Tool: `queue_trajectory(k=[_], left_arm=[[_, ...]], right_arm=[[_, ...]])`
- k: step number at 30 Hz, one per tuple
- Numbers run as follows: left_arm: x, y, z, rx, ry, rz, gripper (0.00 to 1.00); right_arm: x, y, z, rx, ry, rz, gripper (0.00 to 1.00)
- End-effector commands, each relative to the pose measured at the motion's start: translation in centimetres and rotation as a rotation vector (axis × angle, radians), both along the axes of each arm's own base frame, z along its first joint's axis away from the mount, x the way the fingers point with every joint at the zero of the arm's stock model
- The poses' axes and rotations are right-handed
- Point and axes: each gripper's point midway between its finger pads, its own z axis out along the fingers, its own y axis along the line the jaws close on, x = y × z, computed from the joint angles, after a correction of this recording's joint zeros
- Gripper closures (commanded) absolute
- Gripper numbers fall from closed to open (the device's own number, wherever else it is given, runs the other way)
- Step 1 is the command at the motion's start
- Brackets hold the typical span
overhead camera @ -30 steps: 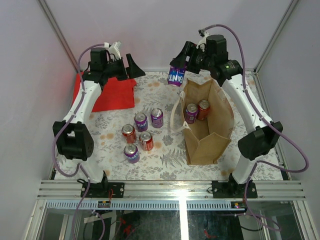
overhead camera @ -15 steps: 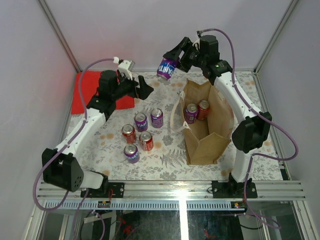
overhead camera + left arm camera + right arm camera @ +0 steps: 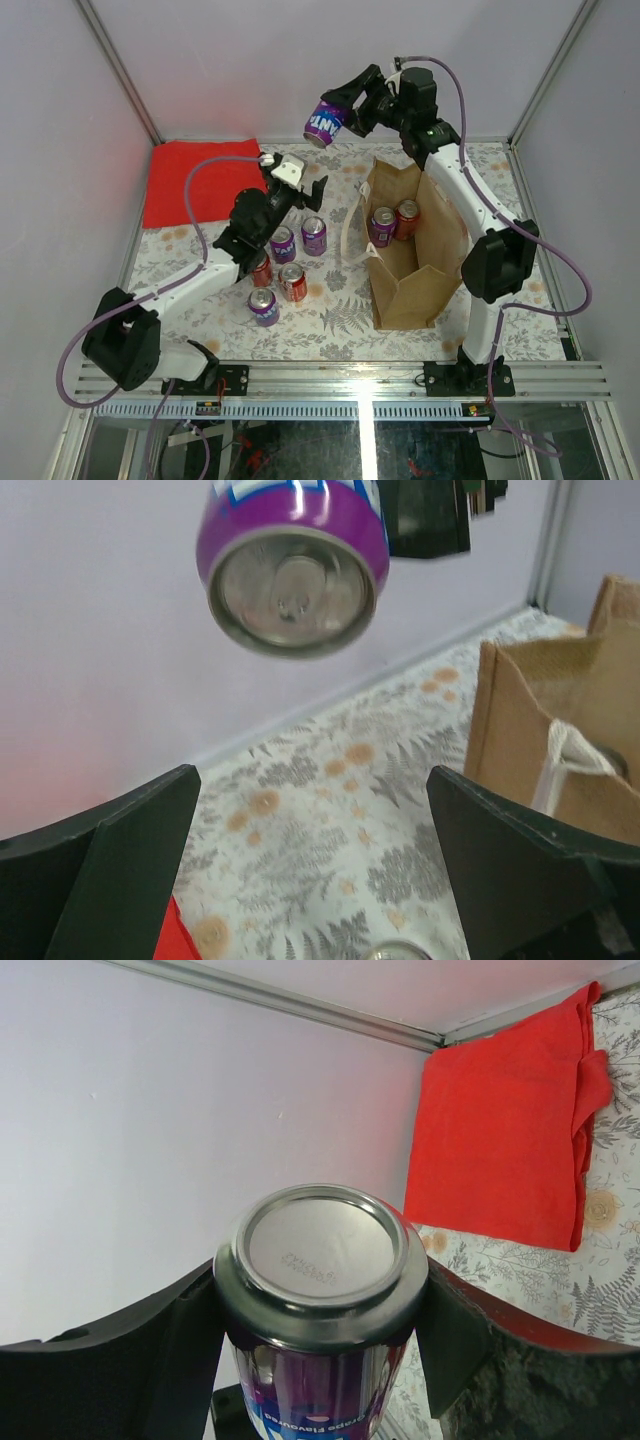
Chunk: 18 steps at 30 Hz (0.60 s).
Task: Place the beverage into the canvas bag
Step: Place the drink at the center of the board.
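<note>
Right gripper clamps can, high beyond bag's far-left corner. Carry over bag mouth, lower upright beside 2 cans inside. Left gripper spread, empty.

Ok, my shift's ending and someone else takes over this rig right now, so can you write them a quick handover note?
Left claw: open, empty, hovering by the loose cans.
Right claw: shut on a purple can, held high and tilted, behind the bag and off to one side, not over its mouth.
Done: two cans stand in the bag, one purple, one red.
Left: bring the held can over the bag and release it inside. Five loose cans stand beside the bag, to be packed after that.
</note>
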Motion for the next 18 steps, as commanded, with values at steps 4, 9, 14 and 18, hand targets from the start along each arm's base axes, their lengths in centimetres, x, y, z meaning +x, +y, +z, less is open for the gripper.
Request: queue_trajectory(k=[4,9,14,18], left_arm=[[0.2,0.9,5.1,-0.065,-0.250,0.133,0.04],[0.7,0.4,5.7,-0.079,-0.277,0.140,0.04],[1.2,-0.3,5.5,-0.084,-0.265,0.119,0.04],[1.4,-0.8,5.9,-0.117,-0.258,0.101,0.04]], right_arm=[[-1.7,0.2,5.6,0.137,-0.129,0.054,1.00],[-2.0,0.3,5.7,0.141,-0.138,0.068,1.00],[-2.2,0.4,5.7,0.161,-0.142,0.085,1.00],[-2.4,0.4,5.9,0.151,-0.154,0.094,1.00]])
